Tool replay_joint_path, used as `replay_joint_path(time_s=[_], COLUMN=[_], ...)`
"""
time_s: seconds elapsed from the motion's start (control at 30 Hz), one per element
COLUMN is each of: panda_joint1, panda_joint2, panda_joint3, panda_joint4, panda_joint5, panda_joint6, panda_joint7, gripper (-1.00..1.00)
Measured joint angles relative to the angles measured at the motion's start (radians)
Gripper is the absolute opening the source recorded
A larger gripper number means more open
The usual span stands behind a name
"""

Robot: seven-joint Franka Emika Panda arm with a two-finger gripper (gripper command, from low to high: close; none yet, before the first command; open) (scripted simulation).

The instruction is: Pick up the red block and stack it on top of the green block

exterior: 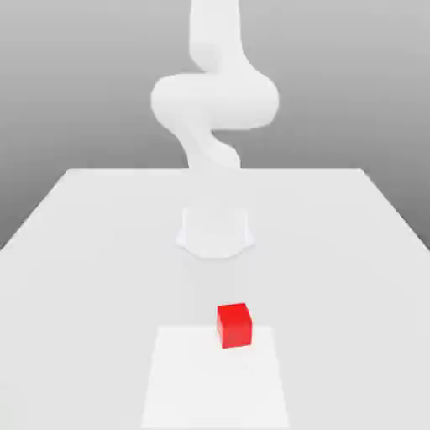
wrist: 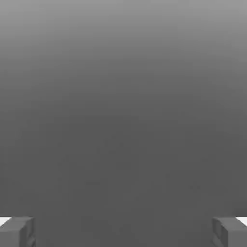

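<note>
A white robot arm (exterior: pixel 214 101) rises from a round white base (exterior: pixel 215 231) in the middle of a pale, flat white table (exterior: pixel 84 252), twists through a thick bend and climbs past the top of the exterior view. Nearer the viewer than the base lies a slightly brighter white square patch (exterior: pixel 193 386) on the tabletop. On the far edge of that patch, a little toward the exterior view's right, sits the small bright red cube with plain matte faces (exterior: pixel 234 325). The red block rests flat on the surface, upright, untouched, and well apart from the robot's base.

From the camera on the hand, the two grey fingertips (wrist: pixel 17 231) of the gripper (wrist: pixel 123 231) stand at opposite sides of the picture with a wide empty gap between them. The hand is spread wide and holds nothing. Beyond the fingers there is plain grey background, so the hand appears to point away from the table and not down at the block.

No green block can be made out on the table in these pictures.

By my judgement the task is at its very start. The red block has not been grasped or lifted. Still to come: bring the hand down over the cube, close on it, raise it, find the green block, and set the red one on top.
</note>
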Motion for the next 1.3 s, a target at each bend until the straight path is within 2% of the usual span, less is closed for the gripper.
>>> replay_joint_path(time_s=[0.53, 0.6, 0.77, 0.8, 1.03, 1.3], panda_joint1=[0.065, 0.069, 0.081, 0.084, 0.083, 0.081], panda_joint2=[0.514, 0.653, 0.870, 0.902, 0.908, 0.648], panda_joint3=[0.014, 0.018, 0.006, 0.003, 0.003, 0.006], panda_joint4=[-0.522, -0.556, -0.547, -0.543, -0.543, -0.577], panda_joint5=[0.006, 0.001, -0.012, -0.013, -0.019, -0.003], panda_joint6=[0.410, 0.515, 0.695, 0.723, 0.728, 0.502], panda_joint7=[-0.081, -0.085, -0.079, -0.078, -0.074, -0.082], gripper=[0.00, 0.00, 0.00, -1.00, -1.00, -1.00])
